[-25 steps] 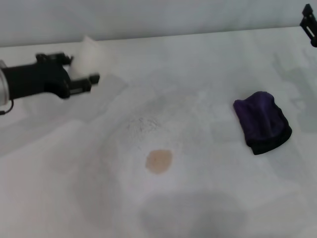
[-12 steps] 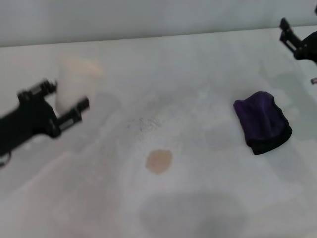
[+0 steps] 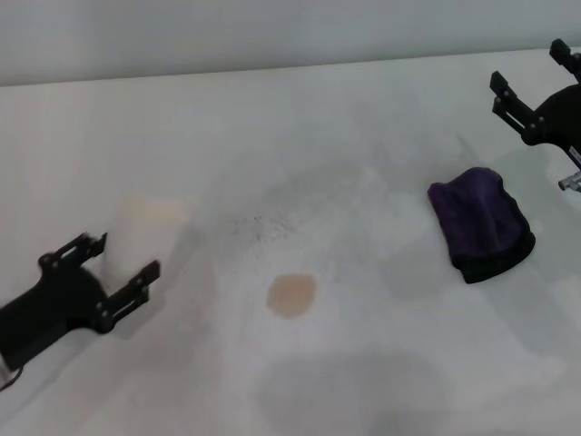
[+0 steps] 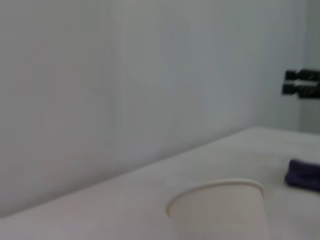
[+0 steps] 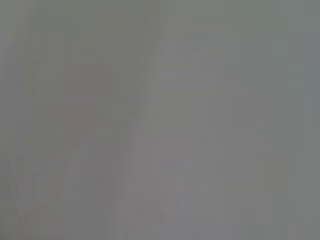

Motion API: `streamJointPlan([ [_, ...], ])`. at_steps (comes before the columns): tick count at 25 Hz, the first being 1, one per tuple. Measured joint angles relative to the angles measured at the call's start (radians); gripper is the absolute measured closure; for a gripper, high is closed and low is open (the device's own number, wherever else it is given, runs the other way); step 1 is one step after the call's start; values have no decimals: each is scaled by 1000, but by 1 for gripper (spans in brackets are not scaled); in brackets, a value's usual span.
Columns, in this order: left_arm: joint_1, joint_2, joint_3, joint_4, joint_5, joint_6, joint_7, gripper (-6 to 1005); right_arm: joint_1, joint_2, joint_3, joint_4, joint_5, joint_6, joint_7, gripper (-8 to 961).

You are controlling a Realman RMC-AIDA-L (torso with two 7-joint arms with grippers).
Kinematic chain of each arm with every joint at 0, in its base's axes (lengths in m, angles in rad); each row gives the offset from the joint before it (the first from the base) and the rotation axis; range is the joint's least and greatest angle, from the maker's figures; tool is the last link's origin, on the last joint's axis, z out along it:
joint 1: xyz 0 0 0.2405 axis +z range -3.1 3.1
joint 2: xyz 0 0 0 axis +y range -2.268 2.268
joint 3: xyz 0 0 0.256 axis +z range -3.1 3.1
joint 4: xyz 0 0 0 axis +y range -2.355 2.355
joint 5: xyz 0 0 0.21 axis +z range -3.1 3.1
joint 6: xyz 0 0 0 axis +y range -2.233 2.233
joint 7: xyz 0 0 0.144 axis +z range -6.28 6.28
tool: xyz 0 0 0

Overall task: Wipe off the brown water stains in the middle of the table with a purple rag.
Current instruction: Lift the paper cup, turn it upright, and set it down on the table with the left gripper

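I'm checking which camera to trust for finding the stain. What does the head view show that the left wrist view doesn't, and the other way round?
Only the head view shows the brown water stains in the middle of the table, and the left tool, open around a white cup. Only the left wrist view shows the cup's rim sharply. Both show the purple rag, lying untouched, the cup, and the right tool, open, near the rag.

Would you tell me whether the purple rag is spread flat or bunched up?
Bunched up: the purple rag sits as a rumpled lump on the table.
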Motion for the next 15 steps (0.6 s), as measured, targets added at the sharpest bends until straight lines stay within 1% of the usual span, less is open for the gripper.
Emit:
streamJointPlan([
  [7,39,0,6,-6,-4,-20,66,333,-10,-1,-2,1,0,6,0,82],
  [15,54,-2,8,-46,-3,-25,112,334,-9,-5,-4,-2,0,1,0,83],
])
